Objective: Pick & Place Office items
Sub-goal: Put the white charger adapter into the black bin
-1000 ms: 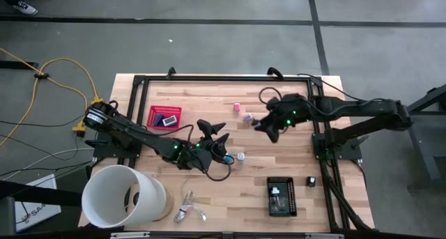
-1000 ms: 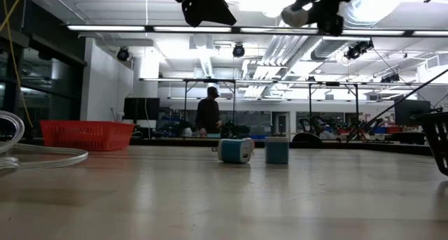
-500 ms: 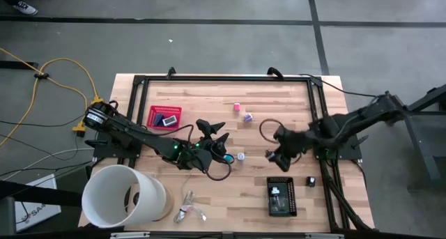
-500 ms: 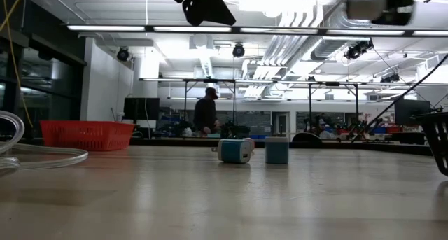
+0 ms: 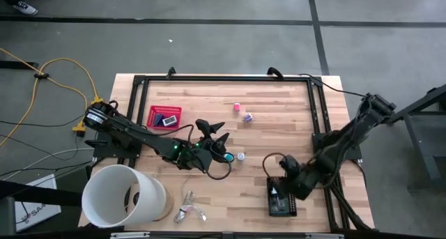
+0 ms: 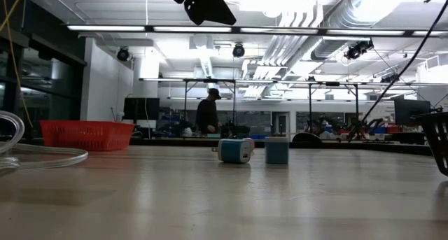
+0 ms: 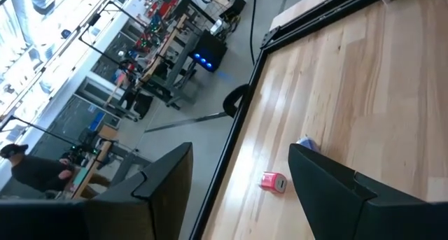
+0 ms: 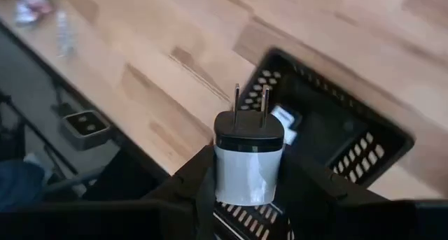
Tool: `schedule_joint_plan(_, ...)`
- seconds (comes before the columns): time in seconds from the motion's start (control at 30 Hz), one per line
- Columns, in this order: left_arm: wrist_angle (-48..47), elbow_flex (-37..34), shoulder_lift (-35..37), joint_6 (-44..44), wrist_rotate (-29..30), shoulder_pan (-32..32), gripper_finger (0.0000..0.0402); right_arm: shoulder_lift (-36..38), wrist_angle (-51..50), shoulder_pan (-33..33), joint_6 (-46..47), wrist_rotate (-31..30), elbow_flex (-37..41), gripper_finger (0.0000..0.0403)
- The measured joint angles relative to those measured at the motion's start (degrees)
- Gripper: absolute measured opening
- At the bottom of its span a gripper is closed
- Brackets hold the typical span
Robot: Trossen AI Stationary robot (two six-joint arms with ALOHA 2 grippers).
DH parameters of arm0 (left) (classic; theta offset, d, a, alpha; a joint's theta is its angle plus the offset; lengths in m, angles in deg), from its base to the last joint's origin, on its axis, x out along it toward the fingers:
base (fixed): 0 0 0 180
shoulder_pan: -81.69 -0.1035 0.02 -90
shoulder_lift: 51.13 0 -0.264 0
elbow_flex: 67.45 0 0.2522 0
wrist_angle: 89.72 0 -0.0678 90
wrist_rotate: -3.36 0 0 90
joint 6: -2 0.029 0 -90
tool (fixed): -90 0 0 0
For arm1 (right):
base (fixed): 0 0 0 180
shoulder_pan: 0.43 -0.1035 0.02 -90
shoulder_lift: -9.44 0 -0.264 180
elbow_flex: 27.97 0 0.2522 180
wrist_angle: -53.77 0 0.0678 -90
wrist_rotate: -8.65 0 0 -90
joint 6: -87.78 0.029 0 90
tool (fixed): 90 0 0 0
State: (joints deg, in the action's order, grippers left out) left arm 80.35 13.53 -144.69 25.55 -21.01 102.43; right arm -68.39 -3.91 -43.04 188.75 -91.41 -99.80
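Right wrist view | right claw grips white charger over black basket | left claw open

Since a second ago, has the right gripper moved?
Yes. In the high view the right gripper has swung from near the pink piece down to the black basket, carrying a white plug.

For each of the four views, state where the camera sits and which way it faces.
High: overhead, straight down on the table, both arms.
Low: table height, level across; left arm overhead.
Left wrist: past the open left gripper to a pink piece.
Right wrist: the right gripper holds a charger plug over the black basket, also in high.
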Motion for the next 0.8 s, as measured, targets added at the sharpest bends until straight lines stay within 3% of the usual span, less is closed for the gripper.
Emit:
schedule_joint_plan(0.47,-0.4,0.0,0.0,-2.6,0.0,0.0,0.0227,-10.7,0.9,-6.4,23.7,0.5,0.0,0.0125)
schedule_joint_plan(0.8,-0.6,0.0,0.0,-2.6,-0.5,0.1,0.0227,-12.4,-2.1,-6.8,26.8,2.4,0.0,0.0125)
